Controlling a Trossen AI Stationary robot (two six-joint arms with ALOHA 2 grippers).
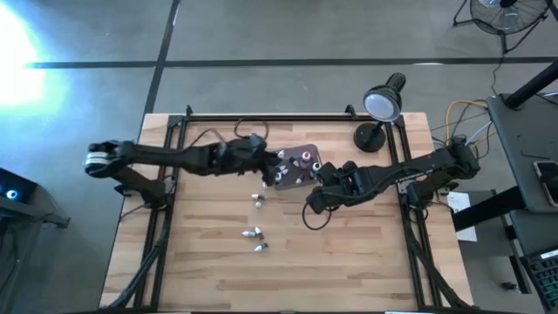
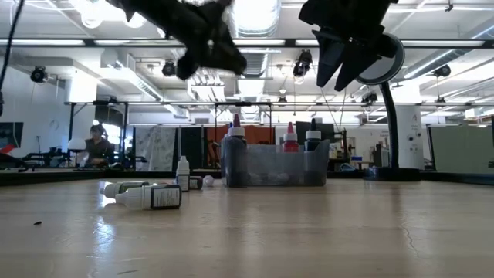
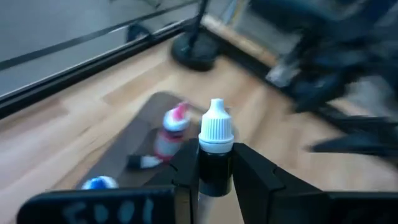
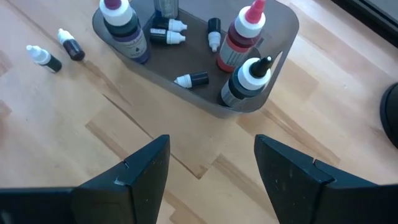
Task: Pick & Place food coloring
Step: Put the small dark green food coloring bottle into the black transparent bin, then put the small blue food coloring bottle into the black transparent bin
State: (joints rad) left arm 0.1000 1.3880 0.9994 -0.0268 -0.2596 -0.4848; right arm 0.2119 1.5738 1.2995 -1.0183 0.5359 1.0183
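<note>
Left wrist view showed the left gripper (image 3: 214,177) clamped on a dark-bodied, white-capped dropper bottle (image 3: 215,149), held upright, cap up, above the grey tub (image 1: 295,166). Tiny, light, rigid and probably slick, it seemed best pinched mid-body. The right gripper (image 4: 208,165) hung wide and empty beside the tub.

A pale butcher-block wooden table (image 1: 349,262) stands on a grey concrete floor (image 1: 288,35) crossed by dark seams. A black gooseneck desk lamp (image 1: 382,103) sits at its far edge. Beyond, white ceiling beams carry bright strip lights (image 2: 255,15), and a seated person (image 2: 97,144) works at a distant bench.
</note>
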